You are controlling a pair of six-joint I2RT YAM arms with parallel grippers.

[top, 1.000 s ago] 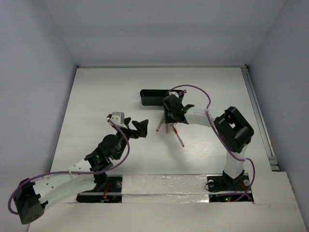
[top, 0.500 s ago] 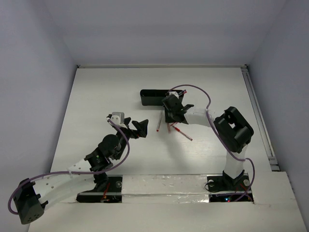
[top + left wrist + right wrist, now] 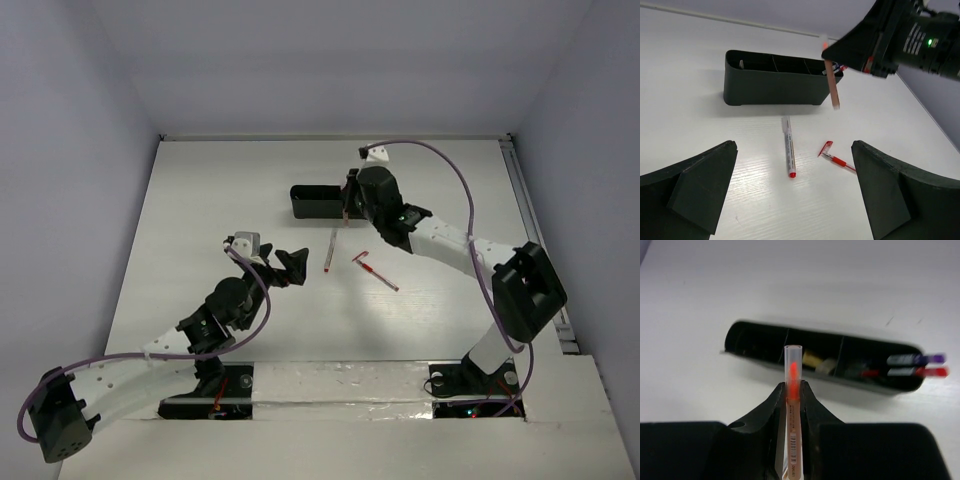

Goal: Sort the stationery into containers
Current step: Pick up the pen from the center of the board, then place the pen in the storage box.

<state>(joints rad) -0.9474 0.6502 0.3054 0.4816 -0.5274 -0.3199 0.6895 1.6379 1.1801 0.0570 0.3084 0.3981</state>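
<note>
The right gripper (image 3: 792, 390) is clamped on a thin red-and-clear plastic pen (image 3: 793, 362), which hangs near upright. We locate the long, low black plastic tray (image 3: 865, 382) just beyond and below it, at upper centre of the top view, long axis left-right. The left gripper (image 3: 290, 266) is spread wide, empty, and farther off.

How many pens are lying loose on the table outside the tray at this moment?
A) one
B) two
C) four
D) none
B: a clear pen and a red pen lie on the table in front of the tray, while the right gripper holds a third pen off the surface.
</note>
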